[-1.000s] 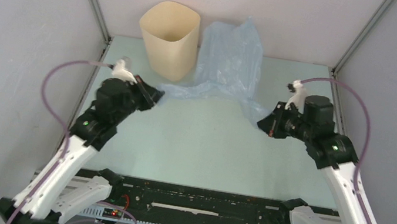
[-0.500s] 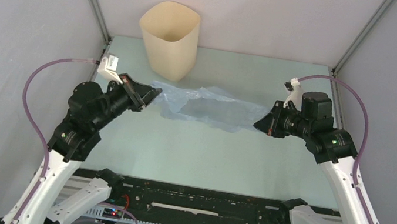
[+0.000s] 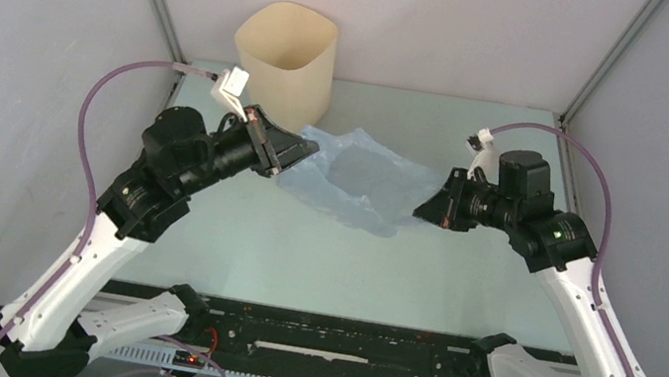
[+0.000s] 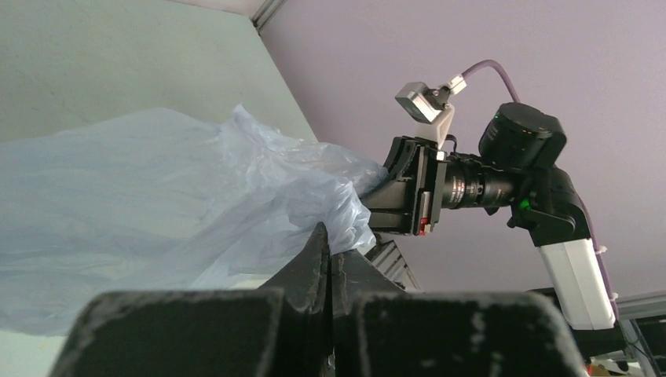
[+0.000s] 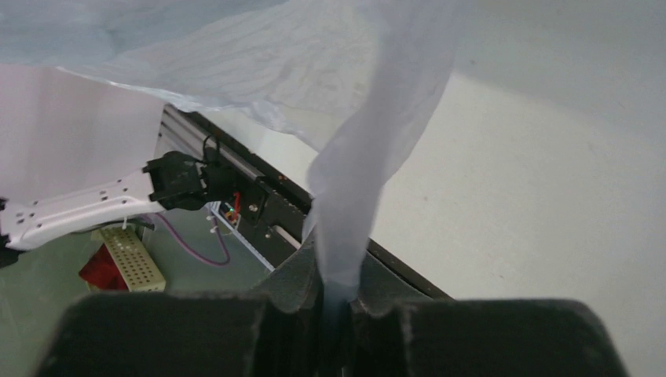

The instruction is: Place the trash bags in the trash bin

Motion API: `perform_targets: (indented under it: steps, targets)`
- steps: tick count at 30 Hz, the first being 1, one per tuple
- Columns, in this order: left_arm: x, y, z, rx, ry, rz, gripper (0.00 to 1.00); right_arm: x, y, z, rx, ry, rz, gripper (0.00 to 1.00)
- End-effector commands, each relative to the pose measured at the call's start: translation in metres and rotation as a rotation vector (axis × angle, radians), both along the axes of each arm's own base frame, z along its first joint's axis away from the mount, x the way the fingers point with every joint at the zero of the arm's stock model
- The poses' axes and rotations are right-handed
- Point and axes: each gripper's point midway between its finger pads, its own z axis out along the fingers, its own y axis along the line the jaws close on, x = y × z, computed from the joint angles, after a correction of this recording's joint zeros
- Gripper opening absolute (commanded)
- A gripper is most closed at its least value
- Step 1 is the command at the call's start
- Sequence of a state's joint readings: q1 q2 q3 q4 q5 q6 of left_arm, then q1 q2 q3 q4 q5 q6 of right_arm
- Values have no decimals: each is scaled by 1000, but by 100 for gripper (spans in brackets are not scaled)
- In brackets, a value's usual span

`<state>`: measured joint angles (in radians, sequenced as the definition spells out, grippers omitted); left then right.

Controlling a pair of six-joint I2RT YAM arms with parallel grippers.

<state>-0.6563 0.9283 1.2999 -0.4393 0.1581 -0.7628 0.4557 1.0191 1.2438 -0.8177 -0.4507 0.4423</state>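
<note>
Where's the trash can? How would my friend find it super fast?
Look at the far edge of the pale green table, toward its left corner. There stands the trash bin, just behind the left gripper. It is the only stiff, cream-coloured tub; the trash bag nearby is floppy and blue.
</note>
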Motion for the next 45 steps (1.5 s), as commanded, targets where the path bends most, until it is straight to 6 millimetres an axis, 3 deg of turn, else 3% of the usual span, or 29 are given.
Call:
perform_targets:
  steps: [1, 9, 14, 19, 24, 35, 38, 41, 45]
  targets:
    - [8, -15, -4, -10, 69, 15, 0, 3, 23, 39, 74, -113, 5, 34]
    - [2, -49, -4, 15, 79, -91, 0, 13, 44, 51, 133, -129, -22, 49]
    - [0, -49, -6, 28, 78, -95, 0, 16, 43, 59, 153, -157, -46, 54]
    - [-1, -47, -1, 38, 62, -96, 0, 10, 58, 69, 171, -226, 30, 72]
    - [-3, -57, -1, 40, 73, -145, 0, 9, 76, 78, 172, -333, 97, 78]
    - [-8, -72, -5, 49, 105, -229, 0, 38, 91, 76, 71, -529, 98, 81]
    - [-9, -75, -3, 57, 99, -250, 0, 41, 94, 79, 67, -582, 116, 71]
    - [-8, -73, 0, 89, 79, -247, 6, 38, 96, 79, 79, -594, 137, 38]
    - [1, -61, 8, 143, 17, -192, 39, 40, 93, 62, 42, -544, 127, 17]
